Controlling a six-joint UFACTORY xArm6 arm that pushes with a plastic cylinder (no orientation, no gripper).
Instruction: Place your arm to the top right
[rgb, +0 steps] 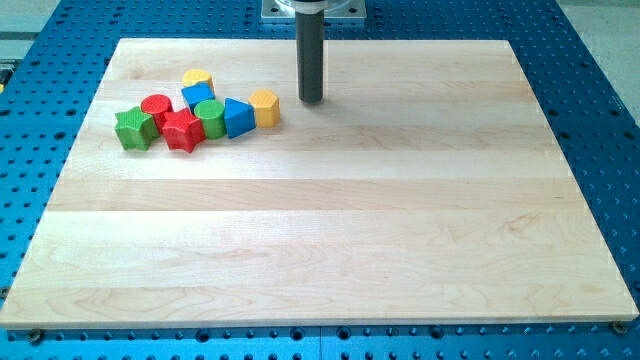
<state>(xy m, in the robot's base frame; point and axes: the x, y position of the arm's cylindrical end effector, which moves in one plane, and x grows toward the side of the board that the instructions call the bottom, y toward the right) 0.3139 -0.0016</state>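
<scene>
My tip (312, 100), a jawless rod, rests on the wooden desk (320, 230) near the view's top centre, just right of the yellow hexagonal block (265, 106) ending a cluster of coloured blocks.

So you've got all the blocks bunched in one cluster at the upper left of the wooden board (350, 230). The green star (133, 128) is furthest to the view's left, with the red cylinder (156, 105) just behind it and the red star (182, 131) beside it. Then come the green cylinder (210, 117), the blue triangle (238, 117) and the yellow hexagon (264, 106), in a row toward the view's right. The blue block (198, 94) sits behind the green cylinder, with the yellow block (197, 78) behind that. My tip (312, 100) stands just right of the yellow hexagon, not touching it.
</scene>
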